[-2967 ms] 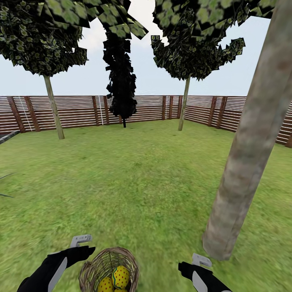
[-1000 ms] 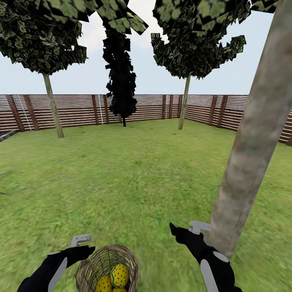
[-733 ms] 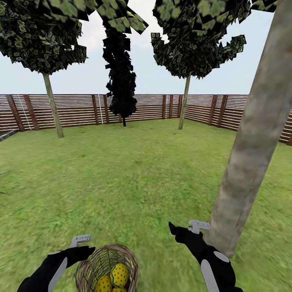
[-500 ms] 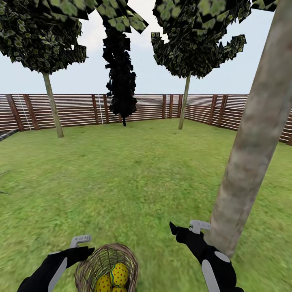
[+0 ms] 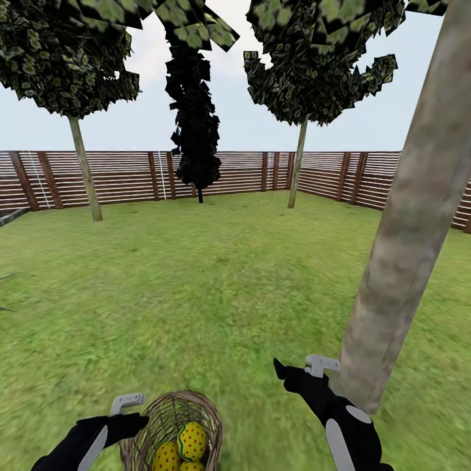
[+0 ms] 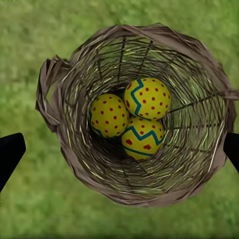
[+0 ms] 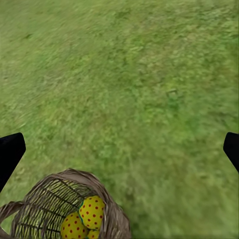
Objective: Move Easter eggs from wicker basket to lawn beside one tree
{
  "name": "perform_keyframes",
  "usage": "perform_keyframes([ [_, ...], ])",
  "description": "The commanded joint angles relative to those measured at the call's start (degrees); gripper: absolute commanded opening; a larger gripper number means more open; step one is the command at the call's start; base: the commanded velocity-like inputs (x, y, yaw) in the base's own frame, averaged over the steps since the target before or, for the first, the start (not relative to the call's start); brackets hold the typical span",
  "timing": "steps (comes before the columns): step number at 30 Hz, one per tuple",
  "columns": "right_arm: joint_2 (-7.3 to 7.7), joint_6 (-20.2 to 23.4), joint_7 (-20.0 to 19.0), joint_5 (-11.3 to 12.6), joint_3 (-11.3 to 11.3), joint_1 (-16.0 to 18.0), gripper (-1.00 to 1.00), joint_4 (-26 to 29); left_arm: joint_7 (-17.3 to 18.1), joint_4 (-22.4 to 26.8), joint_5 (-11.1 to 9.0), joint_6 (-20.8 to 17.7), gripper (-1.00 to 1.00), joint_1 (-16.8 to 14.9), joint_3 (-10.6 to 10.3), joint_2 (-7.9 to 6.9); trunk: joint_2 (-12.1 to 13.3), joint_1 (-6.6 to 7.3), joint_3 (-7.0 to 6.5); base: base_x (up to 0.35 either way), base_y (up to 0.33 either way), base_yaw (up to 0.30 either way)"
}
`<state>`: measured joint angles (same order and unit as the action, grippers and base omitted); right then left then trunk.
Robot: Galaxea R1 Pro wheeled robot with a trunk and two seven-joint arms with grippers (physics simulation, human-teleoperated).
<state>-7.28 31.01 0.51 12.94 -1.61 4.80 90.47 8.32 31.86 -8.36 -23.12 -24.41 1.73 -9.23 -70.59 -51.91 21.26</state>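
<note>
Starting the first pick: you have the left gripper [image 6: 119, 149] above the wicker basket [image 6: 55, 99], jaws spread wide and empty. All three Easter eggs [image 6: 132, 117] sit bunched at the bottom, touching. Next, drop between the rims onto one egg. Right gripper [image 7: 119, 149] hangs wide and empty over the lawn [image 5: 196, 281]; the tree [image 5: 399, 261] stands at 2 o'clock of the basket.

The wicker basket [image 5: 171, 432] is cut off by the head view's lower edge, along with the lowest of the Easter eggs [image 5: 184, 446] inside it. The near tree [image 5: 409, 229] beside the basket loses its canopy past the top edge.
</note>
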Motion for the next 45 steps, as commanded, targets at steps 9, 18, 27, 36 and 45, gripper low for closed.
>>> perform_keyframes([
  [9, -0.02, 0.28, 0.02, 0.32, 0.09, 0.04, 1.00, 0.06, -0.11, -0.27, -0.66, -0.09, 1.00, -0.02, -7.00, 0.01, -0.06, -0.01, 0.07, 0.000, 0.000, 0.000],
  [18, -0.02, 0.28, 0.02, 0.33, 0.11, 0.04, 1.00, 0.06, -0.07, -0.30, -0.76, 0.34, 1.00, -0.02, -7.78, 0.01, -0.06, -0.01, 0.07, 0.000, 0.000, 0.000],
  [27, -0.02, 0.28, 0.02, 0.33, 0.14, 0.04, 1.00, 0.06, -0.72, -0.30, -0.70, 0.39, 1.00, -0.02, -7.88, 0.08, -3.27, -1.77, 1.51, 0.000, 0.000, 0.000],
  [36, -0.02, 0.28, 0.10, 0.40, 0.17, 0.04, 1.00, -0.41, -1.84, -0.22, -0.70, 0.52, 1.00, -0.02, -8.11, 0.09, -6.88, -3.74, 3.13, 0.000, 0.000, 0.000],
  [45, -0.02, 0.28, 0.10, 0.41, 0.13, 0.04, 1.00, -0.47, -1.90, -0.22, -0.70, 0.62, 1.00, -0.02, -8.22, 0.09, -10.49, -5.72, 4.74, 0.000, 0.000, 0.000],
])
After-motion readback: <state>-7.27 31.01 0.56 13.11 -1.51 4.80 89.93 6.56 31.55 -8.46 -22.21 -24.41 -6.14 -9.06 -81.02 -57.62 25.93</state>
